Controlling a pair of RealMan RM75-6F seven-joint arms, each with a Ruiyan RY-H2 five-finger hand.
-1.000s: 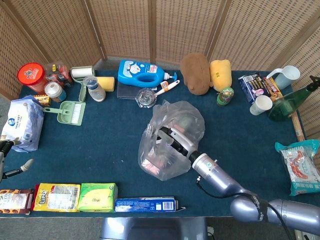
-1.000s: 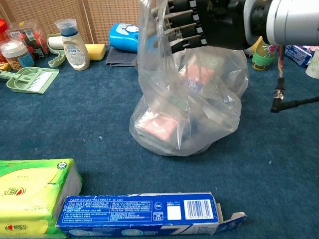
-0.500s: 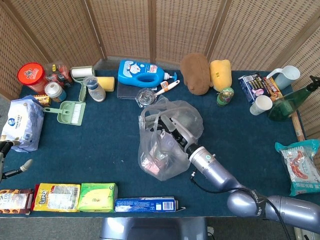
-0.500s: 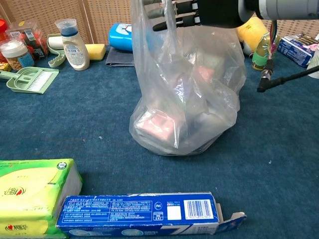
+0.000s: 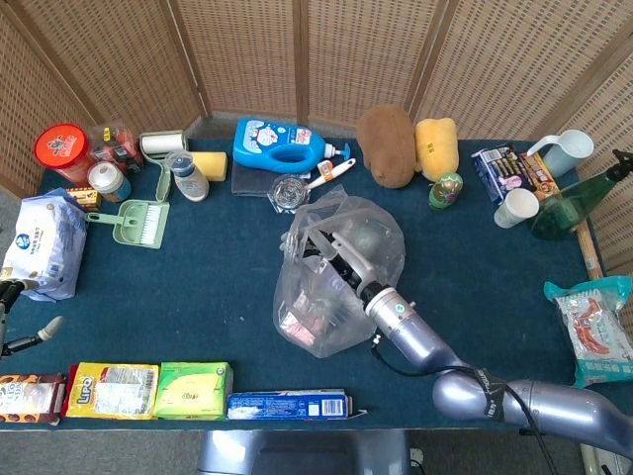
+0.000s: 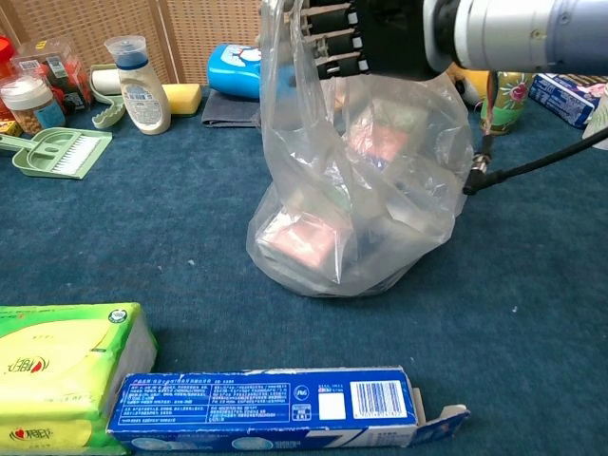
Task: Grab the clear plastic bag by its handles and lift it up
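Your right hand (image 5: 331, 252) is up at the top of the clear plastic bag (image 5: 336, 297), and its fingers (image 6: 328, 43) are hooked into the bunched-up handles, so it is holding the bag. The bag sits in the middle of the blue desk (image 5: 218, 287), and its bottom is on the cloth in the chest view. You can see a pink packet (image 6: 304, 237) and other small things inside it, but they are too blurry to name. At about 12 o'clock from the bag there is a blue bottle (image 5: 282, 146) lying on its side. At about 6 o'clock, near the front edge, lies a long blue box (image 6: 271, 408) with a green pack (image 6: 57, 370) beside it. Your left hand (image 5: 15, 317) is only just showing at the 9 o'clock edge, and it is open.
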